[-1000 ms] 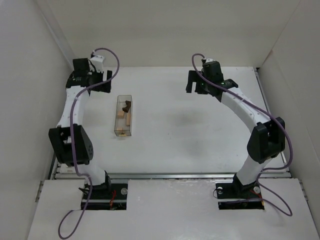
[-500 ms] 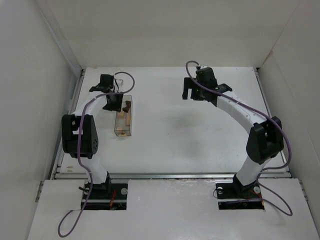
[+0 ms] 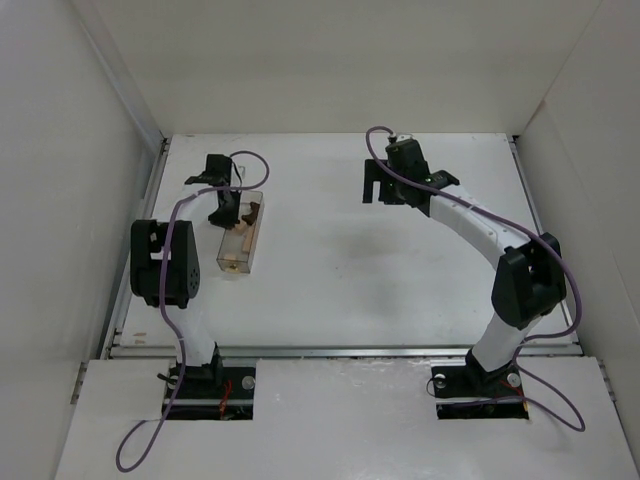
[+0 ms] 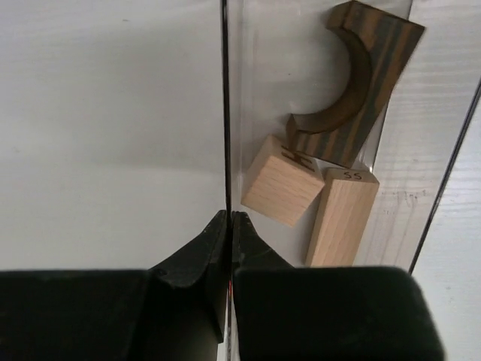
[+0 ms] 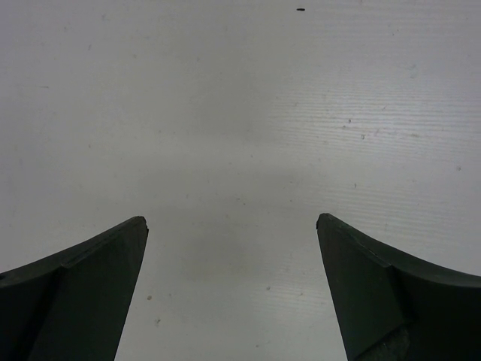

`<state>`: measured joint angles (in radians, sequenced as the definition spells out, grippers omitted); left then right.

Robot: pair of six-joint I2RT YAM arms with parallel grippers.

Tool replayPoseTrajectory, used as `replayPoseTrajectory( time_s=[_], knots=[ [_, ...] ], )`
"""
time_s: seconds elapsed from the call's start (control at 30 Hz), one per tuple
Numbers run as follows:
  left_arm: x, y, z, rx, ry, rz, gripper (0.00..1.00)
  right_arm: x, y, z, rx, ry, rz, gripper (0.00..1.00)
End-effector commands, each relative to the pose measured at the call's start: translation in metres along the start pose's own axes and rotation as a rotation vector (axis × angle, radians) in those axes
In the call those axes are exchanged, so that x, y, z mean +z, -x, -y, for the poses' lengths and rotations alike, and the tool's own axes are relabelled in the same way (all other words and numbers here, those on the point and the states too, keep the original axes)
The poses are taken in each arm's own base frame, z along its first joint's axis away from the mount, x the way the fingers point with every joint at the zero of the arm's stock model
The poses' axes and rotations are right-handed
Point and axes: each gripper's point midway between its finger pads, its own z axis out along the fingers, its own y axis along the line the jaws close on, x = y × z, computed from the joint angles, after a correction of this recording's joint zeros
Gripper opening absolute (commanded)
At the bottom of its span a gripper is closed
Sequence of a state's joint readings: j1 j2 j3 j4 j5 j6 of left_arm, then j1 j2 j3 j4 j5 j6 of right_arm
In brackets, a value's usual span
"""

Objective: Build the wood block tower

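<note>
The wood blocks lie loose inside a clear plastic box [image 3: 236, 255], not stacked as a tower. In the left wrist view they are a dark brown arched block [image 4: 361, 83], a pale cube [image 4: 279, 180] and a pale bar [image 4: 342, 218]. My left gripper [image 4: 228, 218] is shut on the box's thin left wall [image 4: 225, 113], about midway along it. My right gripper [image 5: 231, 222] hangs open over bare table at the back centre [image 3: 382, 187], with nothing between its fingers.
White walls enclose the table on the left, back and right. The box lies at a slant near the left wall [image 3: 120, 200]. The left arm's elbow [image 3: 165, 265] stands just left of the box.
The left arm came down to the box and its jaws closed on the box's wall. The box's near end swung left. The right gripper drifted slightly left and stayed open.
</note>
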<state>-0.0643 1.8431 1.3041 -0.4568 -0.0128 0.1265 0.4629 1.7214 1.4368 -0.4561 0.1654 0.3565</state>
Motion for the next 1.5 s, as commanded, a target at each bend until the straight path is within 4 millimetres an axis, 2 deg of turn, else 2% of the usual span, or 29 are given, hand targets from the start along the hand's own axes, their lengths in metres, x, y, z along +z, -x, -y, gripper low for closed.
replayPoseTrajectory(
  time_s=[0.0, 0.1, 0.13, 0.17, 0.23, 0.27, 0.3, 0.33, 0.43, 0.5, 0.53, 0.6, 0.63, 0.67, 0.73, 0.77, 0.8, 0.83, 0.93, 1.03, 1.1, 1.13, 1.2, 1.23, 1.27, 1.4, 1.47],
  knots=[
    [-0.017, 0.03, -0.025, 0.041, 0.182, 0.063, 0.0, -0.011, 0.017, -0.005, -0.006, -0.001, 0.075, 1.0],
    [-0.045, 0.068, -0.044, 0.11, 0.425, 0.183, 0.0, -0.013, 0.017, -0.003, -0.005, -0.009, 0.078, 1.0],
    [-0.063, 0.078, -0.05, 0.194, 0.589, 0.202, 0.0, -0.013, 0.017, -0.001, -0.005, -0.018, 0.082, 1.0],
    [-0.074, 0.096, -0.05, 0.207, 0.672, 0.276, 0.0, -0.016, 0.021, -0.002, -0.003, -0.014, 0.091, 1.0],
    [-0.083, 0.099, -0.044, 0.296, 0.848, 0.275, 0.0, -0.018, 0.019, -0.001, -0.003, -0.014, 0.091, 1.0],
    [-0.084, 0.101, -0.042, 0.387, 0.899, 0.247, 0.0, -0.018, 0.02, 0.001, -0.002, -0.027, 0.096, 1.0],
    [-0.081, 0.106, -0.037, 0.397, 0.93, 0.267, 0.0, -0.017, 0.016, 0.003, -0.004, -0.031, 0.087, 1.0],
    [-0.068, 0.102, -0.032, 0.441, 0.955, 0.23, 0.0, -0.02, 0.019, 0.002, -0.002, -0.027, 0.096, 1.0],
    [-0.056, 0.096, -0.009, 0.518, 0.976, 0.2, 0.03, -0.022, 0.015, 0.008, -0.003, -0.049, 0.095, 1.0],
    [-0.046, 0.092, 0.012, 0.561, 0.941, 0.205, 0.13, -0.023, 0.014, 0.011, -0.003, -0.057, 0.099, 1.0],
    [-0.043, 0.087, 0.019, 0.557, 0.914, 0.201, 0.34, -0.026, 0.013, 0.011, -0.003, -0.057, 0.1, 1.0],
    [-0.037, 0.084, 0.04, 0.571, 0.831, 0.213, 0.49, -0.029, 0.015, 0.011, -0.001, -0.054, 0.108, 1.0],
    [-0.035, 0.075, 0.045, 0.597, 0.797, 0.175, 0.55, -0.027, 0.011, 0.013, -0.003, -0.057, 0.099, 1.0],
    [-0.037, 0.077, 0.052, 0.586, 0.757, 0.185, 0.61, -0.031, 0.014, 0.012, -0.001, -0.054, 0.108, 1.0],
    [-0.036, 0.071, 0.076, 0.559, 0.622, 0.202, 0.62, -0.031, 0.014, 0.012, -0.001, -0.054, 0.108, 1.0],
    [-0.038, 0.065, 0.079, 0.566, 0.576, 0.175, 0.65, -0.031, 0.014, 0.012, -0.001, -0.054, 0.108, 1.0],
    [-0.048, 0.066, 0.086, 0.55, 0.528, 0.2, 0.68, -0.032, 0.012, 0.008, -0.006, -0.047, 0.107, 1.0],
    [-0.05, 0.064, 0.097, 0.531, 0.444, 0.214, 0.72, -0.035, 0.015, 0.008, -0.005, -0.043, 0.115, 1.0],
    [-0.074, 0.072, 0.11, 0.497, 0.289, 0.27, 0.92, -0.035, 0.013, 0.009, -0.007, -0.047, 0.107, 1.0],
    [-0.094, 0.088, 0.106, 0.401, 0.167, 0.306, 0.98, -0.035, 0.012, 0.007, -0.007, -0.038, 0.104, 1.0],
    [-0.094, 0.095, 0.092, 0.333, 0.05, 0.291, 0.99, -0.035, 0.011, 0.005, -0.007, -0.027, 0.099, 1.0],
    [-0.096, 0.105, 0.086, 0.294, -0.04, 0.3, 0.99, -0.035, 0.011, 0.005, -0.007, -0.027, 0.099, 1.0],
    [-0.091, 0.108, 0.079, 0.276, -0.091, 0.291, 0.99, -0.035, 0.011, 0.003, -0.008, -0.015, 0.095, 1.0],
    [-0.084, 0.101, 0.075, 0.28, -0.105, 0.255, 0.99, -0.035, 0.01, 0.001, -0.009, -0.002, 0.09, 1.0],
    [-0.077, 0.102, 0.074, 0.3, -0.115, 0.238, 0.99, -0.032, 0.007, 0.001, -0.01, -0.006, 0.081, 1.0],
    [-0.064, 0.089, 0.089, 0.353, -0.228, 0.174, 0.99, -0.033, 0.004, -0.008, -0.027, 0.032, 0.067, 1.0],
    [-0.059, 0.09, 0.085, 0.345, -0.224, 0.172, 0.99, -0.033, 0.001, -0.008, -0.029, 0.037, 0.056, 1.0]
  ],
)
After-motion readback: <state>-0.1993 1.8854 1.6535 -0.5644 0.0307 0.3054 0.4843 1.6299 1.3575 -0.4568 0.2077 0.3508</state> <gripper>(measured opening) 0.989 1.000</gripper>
